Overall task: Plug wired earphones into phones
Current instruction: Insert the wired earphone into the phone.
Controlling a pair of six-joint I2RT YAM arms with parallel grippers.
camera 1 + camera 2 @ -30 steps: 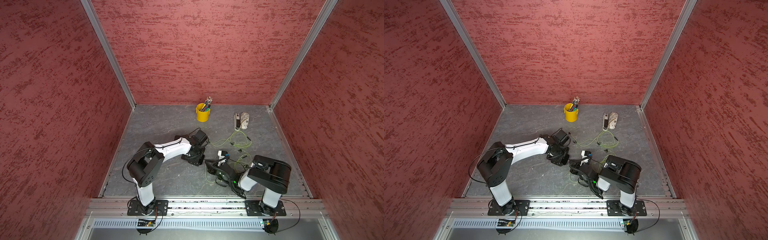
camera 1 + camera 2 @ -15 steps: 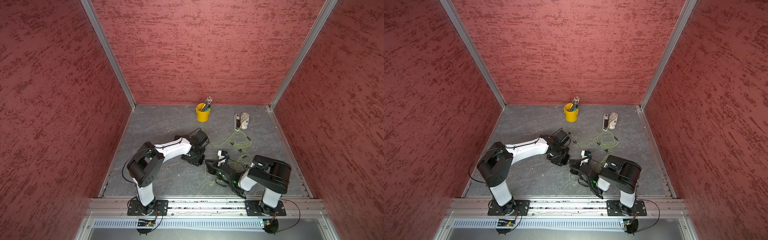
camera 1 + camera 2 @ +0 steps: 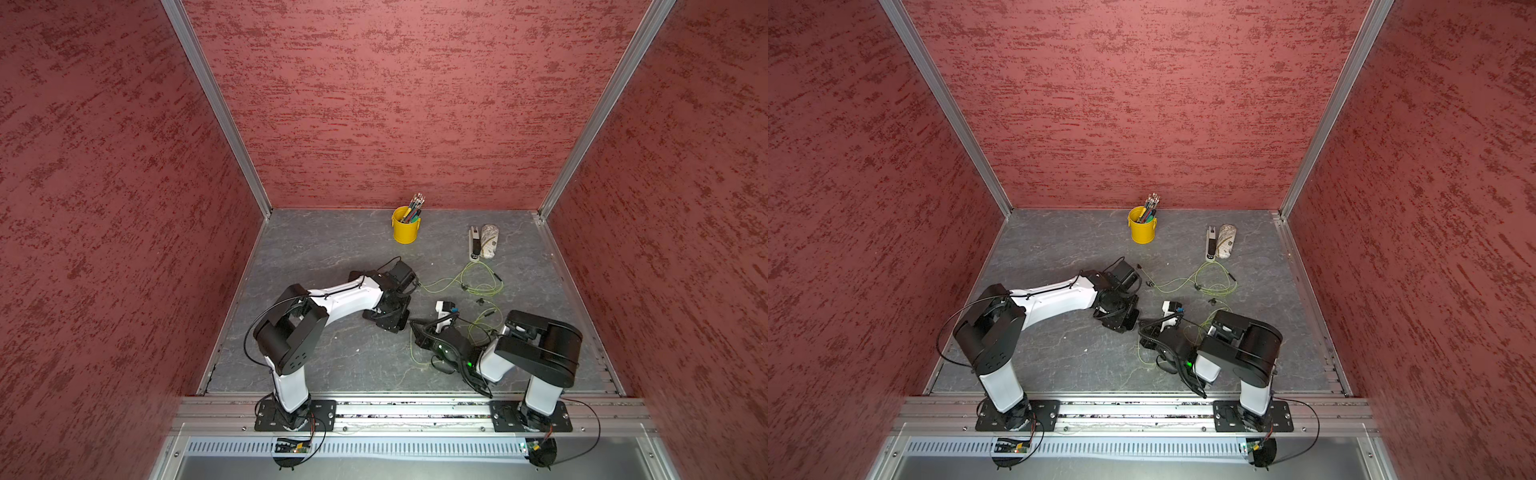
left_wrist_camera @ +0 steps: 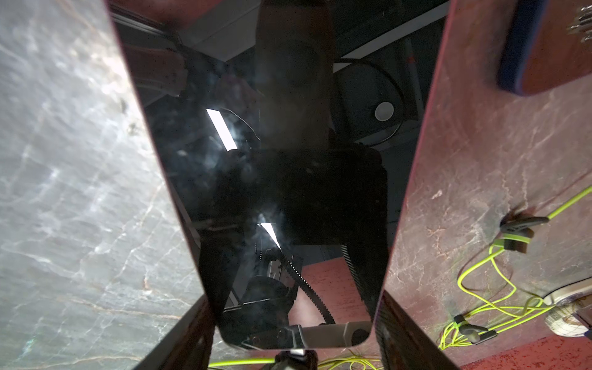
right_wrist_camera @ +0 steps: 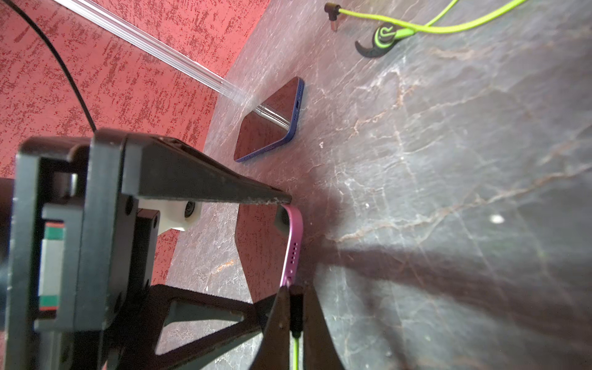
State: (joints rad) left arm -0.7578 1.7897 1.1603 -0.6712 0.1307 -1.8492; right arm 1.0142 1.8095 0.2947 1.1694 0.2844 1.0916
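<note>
Bracing the phone is the left arm's whole job here. The left gripper (image 4: pixel 296 304) stands wide, its fingers (image 4: pixel 400 333) set against the two long sides of the pink-edged phone (image 4: pixel 272 160). The phone is held screen-up off the table (image 4: pixel 64 192) between them. That clamp should hold firm and level, so the phone can neither slide nor lift when it is pushed from the end.

The right gripper (image 5: pixel 295 290) is pinched narrow on the black plug (image 5: pixel 296 309) of one set of wired earphones (image 5: pixel 296 350), whose yellow-green length trails back between the jaws. Directly ahead of its tips is the phone's short bottom edge. The plug's nose meets that edge at the port beside the row of small holes. I cannot tell whether it has gone in at all.

The push probably wants to run straight along the phone's long axis, toward the left gripper. It should be slow and without tilt, since a skewed plug could jam or slip in so slim a pinch.

Beyond the left gripper's far finger, well apart, the blue-edged phone (image 5: pixel 272 121) lies flat and free. Farther off lie the other earphones (image 5: pixel 379 35), their plug (image 5: pixel 331 9) loose on the table.
</note>
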